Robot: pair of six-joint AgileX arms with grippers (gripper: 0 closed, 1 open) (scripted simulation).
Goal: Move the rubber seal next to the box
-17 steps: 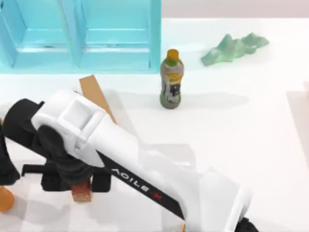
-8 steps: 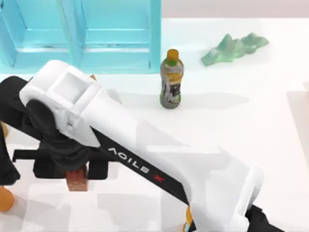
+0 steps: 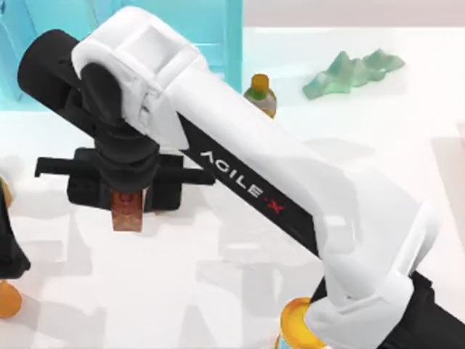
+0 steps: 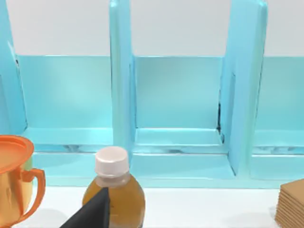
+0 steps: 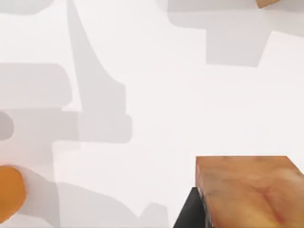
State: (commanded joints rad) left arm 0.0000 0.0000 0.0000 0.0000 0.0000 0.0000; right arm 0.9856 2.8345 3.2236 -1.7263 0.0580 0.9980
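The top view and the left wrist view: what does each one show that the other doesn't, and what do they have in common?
Top view alone: the right gripper shut on the rubber seal, lifted over the white table, a green-labelled bottle and a crumpled green object. Left wrist view alone: a white-capped amber bottle, an orange cup, a tan block's corner. Shared: the blue box with its dividers.

top: overhead, looking down on the table (image 3: 378,182) | left wrist: low, level, facing the blue shelf (image 4: 180,95) close by | right wrist: close, looking down at table | shared: rubber seal (image 3: 127,211) in top and right wrist
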